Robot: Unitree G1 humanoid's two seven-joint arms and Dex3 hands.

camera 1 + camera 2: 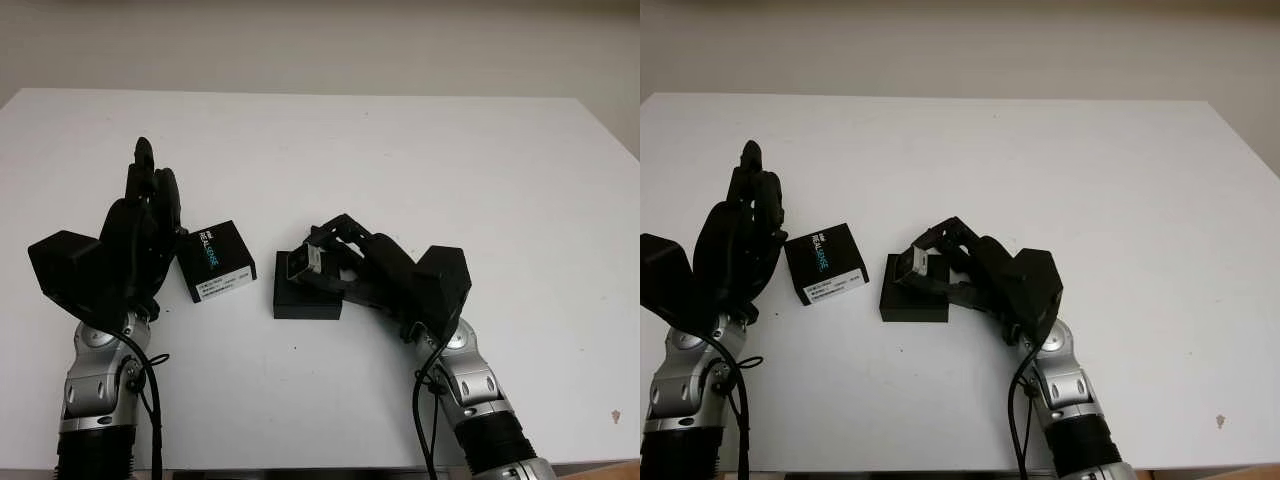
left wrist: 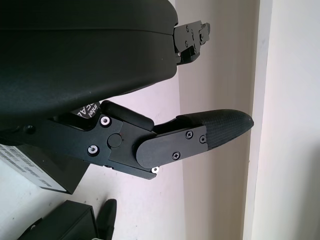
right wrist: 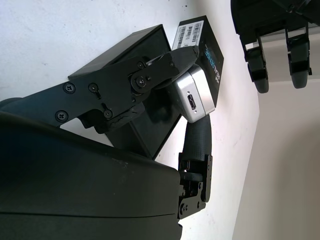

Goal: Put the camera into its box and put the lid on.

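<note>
My right hand (image 1: 325, 258) is shut on the small silver camera (image 1: 303, 263), holding it just above the open black box (image 1: 307, 299) in the middle of the table. In the right wrist view the camera (image 3: 196, 95) sits pinched between the fingers (image 3: 150, 75), its port end showing, with the box (image 3: 131, 55) beneath. The black lid (image 1: 216, 261) with a white label lies flat to the left of the box. My left hand (image 1: 145, 215) is open, standing beside the lid's left edge without gripping it.
The white table (image 1: 420, 160) stretches wide behind and to the right of the hands. Its far edge meets a pale wall. A small dark speck (image 1: 615, 416) lies near the front right corner.
</note>
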